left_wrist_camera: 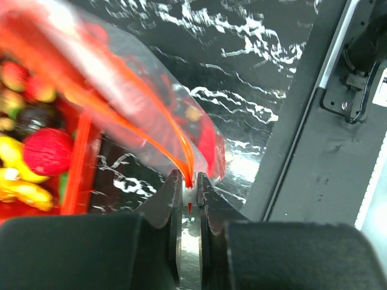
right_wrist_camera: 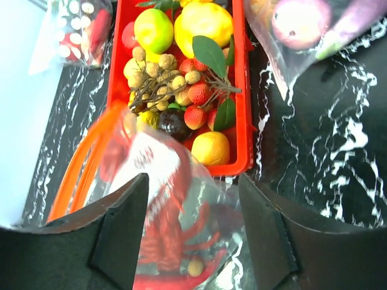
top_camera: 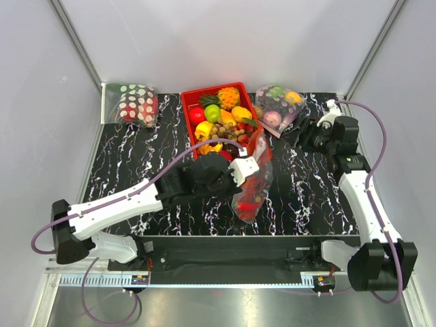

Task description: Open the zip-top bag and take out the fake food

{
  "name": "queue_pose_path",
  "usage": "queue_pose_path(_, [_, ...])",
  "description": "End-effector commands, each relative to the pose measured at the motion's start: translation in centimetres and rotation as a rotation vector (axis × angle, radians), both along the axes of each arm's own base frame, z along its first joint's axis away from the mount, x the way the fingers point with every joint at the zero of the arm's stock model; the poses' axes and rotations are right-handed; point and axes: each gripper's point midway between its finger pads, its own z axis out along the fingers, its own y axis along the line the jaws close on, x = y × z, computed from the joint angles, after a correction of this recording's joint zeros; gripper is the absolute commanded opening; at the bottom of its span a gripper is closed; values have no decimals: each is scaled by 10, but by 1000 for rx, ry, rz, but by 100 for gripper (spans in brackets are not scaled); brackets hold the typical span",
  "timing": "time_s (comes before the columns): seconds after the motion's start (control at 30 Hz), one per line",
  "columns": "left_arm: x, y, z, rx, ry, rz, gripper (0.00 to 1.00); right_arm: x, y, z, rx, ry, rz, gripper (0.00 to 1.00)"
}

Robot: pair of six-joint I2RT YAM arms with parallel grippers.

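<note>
The zip-top bag (top_camera: 253, 184) hangs lifted over the table's middle, just in front of the red tray. My left gripper (top_camera: 244, 167) is shut on one end of its orange zip strip (left_wrist_camera: 158, 115), and the strip runs out from between the closed jaws (left_wrist_camera: 190, 188). A red lobster (right_wrist_camera: 164, 232), a red chili along the bottom and a small round ball (right_wrist_camera: 195, 267) lie inside the bag (right_wrist_camera: 175, 181). My right gripper (top_camera: 301, 133) is open and empty, off to the right of the bag and facing it, its wide-apart jaws (right_wrist_camera: 193, 241) framing it.
A red tray (top_camera: 185, 112) of yellow, green and orange fruits stands at the back centre and also shows in the right wrist view (right_wrist_camera: 245, 90). A clear bag of pastel fruits (top_camera: 278, 105) lies beside my right gripper. A white-dotted red bag (top_camera: 135, 102) lies at the back left.
</note>
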Motion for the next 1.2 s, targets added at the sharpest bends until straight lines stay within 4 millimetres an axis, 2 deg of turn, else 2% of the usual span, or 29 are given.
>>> queue_pose_path(0.0, [-5,-18,13,-64,43,-17,0,-19,-8,14,23,-16,-79,68])
queue_pose_path(0.03, [-5,-20,12,-68,49,-18,0,-26,-7,19,46,-20,-85,69])
queue_pose_path(0.1, [-6,-23,12,-74,55,-26,0,-38,2,14,107,11,-59,69])
queue_pose_path(0.2, [-6,-25,11,-72,59,-30,0,-52,14,17,170,21,-11,69])
queue_pose_path(0.37, [-4,-25,7,-60,56,-23,0,-68,31,21,165,31,56,69])
queue_pose_path(0.47, [-2,-25,4,-50,53,-18,0,-75,54,20,138,41,121,68])
queue_pose_path(0.5, [-2,-25,4,-48,53,-15,0,-80,67,22,125,37,162,68])
queue_pose_path(0.6, [-1,-24,0,-39,54,-13,0,-85,91,21,110,48,236,68])
queue_pose_path(0.8, [-1,-22,-1,-33,52,-9,0,-95,127,15,71,80,362,66])
queue_pose_path(0.97, [-1,-22,-1,-31,50,-8,0,-103,145,7,40,108,421,66])
queue_pose_path(1.17, [-1,-19,0,-33,44,-4,0,-105,158,-16,-13,162,448,66])
